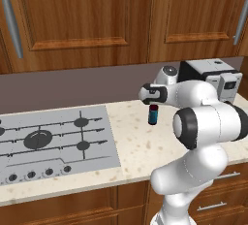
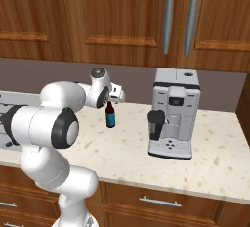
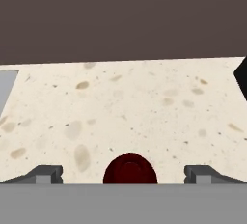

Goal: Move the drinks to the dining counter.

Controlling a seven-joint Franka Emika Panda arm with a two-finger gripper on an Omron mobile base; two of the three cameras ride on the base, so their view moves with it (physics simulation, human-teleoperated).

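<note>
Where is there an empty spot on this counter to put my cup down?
The bare beige speckled counter between the short dark-red bottle with blue label and the silver coffee machine is free, as is the strip beside the grey stovetop. It is crowded at the bottle, where the open gripper hovers.

Arm [image 1: 203, 122] folded forward, gripper [image 3: 123, 174] pointing down, jaws wide apart.

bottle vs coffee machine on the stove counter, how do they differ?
The bottle is small, slim and dark red with a blue label; the coffee machine is big, boxy and silver-white. The bottle stands under the open gripper; the coffee machine stands apart, to the right. Both stand upright on the beige counter.
</note>
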